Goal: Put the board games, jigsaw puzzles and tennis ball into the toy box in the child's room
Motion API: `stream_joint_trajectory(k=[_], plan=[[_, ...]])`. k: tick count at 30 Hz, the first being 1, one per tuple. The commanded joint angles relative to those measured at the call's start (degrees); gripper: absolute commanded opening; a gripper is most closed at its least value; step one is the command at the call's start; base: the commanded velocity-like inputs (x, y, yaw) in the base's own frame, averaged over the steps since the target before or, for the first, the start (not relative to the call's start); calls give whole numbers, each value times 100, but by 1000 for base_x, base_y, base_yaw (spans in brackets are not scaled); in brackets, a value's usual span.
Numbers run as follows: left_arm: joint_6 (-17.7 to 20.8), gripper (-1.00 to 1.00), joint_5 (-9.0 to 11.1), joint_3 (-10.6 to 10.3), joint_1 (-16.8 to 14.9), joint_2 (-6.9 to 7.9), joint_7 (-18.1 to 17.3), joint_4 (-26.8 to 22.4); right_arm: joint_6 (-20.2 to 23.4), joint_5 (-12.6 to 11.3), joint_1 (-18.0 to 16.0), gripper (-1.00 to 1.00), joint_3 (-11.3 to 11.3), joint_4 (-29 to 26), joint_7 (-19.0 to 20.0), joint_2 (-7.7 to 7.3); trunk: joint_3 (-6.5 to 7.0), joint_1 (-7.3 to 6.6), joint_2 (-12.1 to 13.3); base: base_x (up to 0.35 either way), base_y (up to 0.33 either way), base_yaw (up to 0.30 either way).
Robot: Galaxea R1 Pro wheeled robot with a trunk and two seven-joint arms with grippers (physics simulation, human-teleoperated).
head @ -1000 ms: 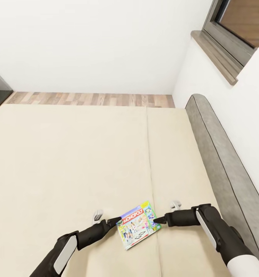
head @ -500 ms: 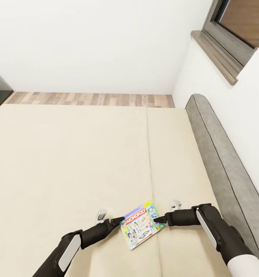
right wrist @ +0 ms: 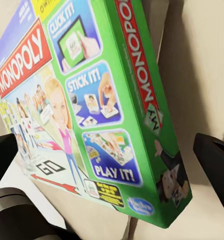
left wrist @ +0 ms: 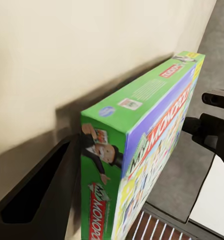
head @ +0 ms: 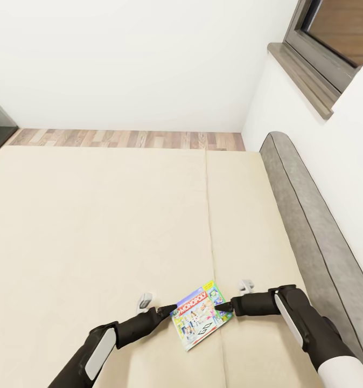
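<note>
Nearest the camera in the head view, the two dark arms are seen reaching forward over the bed (head: 95, 226), each ending at one side of a Monopoly board game (head: 199, 314). The left end effector (head: 168, 310) is set against the box's left edge and the right end effector (head: 220, 309) is at its right edge, its open fingers on either side of the box. Whether the fingers of the left end effector are apart or together cannot be told from these views; in the right wrist view two dark fingers are seen wide apart, one on each side of the box, and in the left wrist view a dark finger (left wrist: 37, 200) is seen alongside the box.

The board game (left wrist: 141, 145) is tilted, with a shadow cast on the cream cover beneath it; its printed face and green edges (right wrist: 92, 105) are shown clearly.

Farther on, the plain cream cover is crossed by a seam running away from the camera. A grey padded headboard (head: 305, 215) borders the bed on the right. Beyond the bed, a strip of wood-plank floor (head: 127, 138) is met by a white wall (head: 138, 59), and a window sill (head: 302, 78) is seen at the far right.
</note>
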Motion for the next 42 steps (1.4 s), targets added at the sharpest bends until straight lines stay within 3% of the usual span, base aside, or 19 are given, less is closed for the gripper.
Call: stream_joint_trajectory(k=[1, 28, 42], plan=[[34, 100, 21, -4, -2, 0, 8, 1, 1, -41, -2, 100, 11, -1, -20, -3, -3, 0, -2, 0, 0, 0], [41, 100, -24, -4, -9, -150, -10, 4, -35, -61, -11, 100, 7, -2, 51, 15, -3, 0, -2, 0, 0, 0], [41, 100, -26, -5, -13, -171, -12, 4, -392, -75, -19, 100, 14, -2, 64, 41, -3, 0, -2, 0, 0, 0]])
